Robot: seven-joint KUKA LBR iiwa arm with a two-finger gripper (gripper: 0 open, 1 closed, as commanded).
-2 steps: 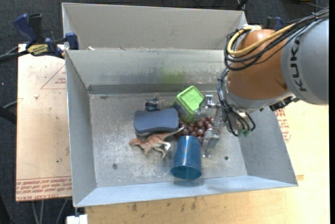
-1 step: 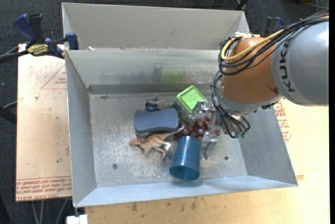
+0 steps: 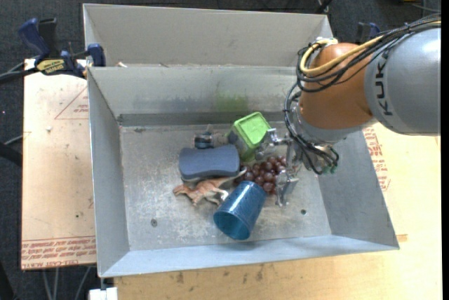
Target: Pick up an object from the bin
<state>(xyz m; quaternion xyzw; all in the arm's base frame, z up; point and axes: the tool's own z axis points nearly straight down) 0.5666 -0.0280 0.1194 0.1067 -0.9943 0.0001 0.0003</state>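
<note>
Two-finger gripper (image 3: pixel 279 165), fingers spread apart, right of bin centre, at right edge of bunch of dark red plastic grapes (image 3: pixel 264 171), square green plastic cup (image 3: pixel 251 130) behind, blue plastic tumbler (image 3: pixel 240 211) lying tipped in front.

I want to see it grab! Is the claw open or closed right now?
Gripper: cannot be told; it sits at the dark grapes, by the blue cup.

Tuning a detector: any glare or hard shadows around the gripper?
Camera view: soft, even light, no hard shadows; the bin carries a faint green reflection on its back wall above the green cup; the dark grapes beside the gripper stay readable.
</note>
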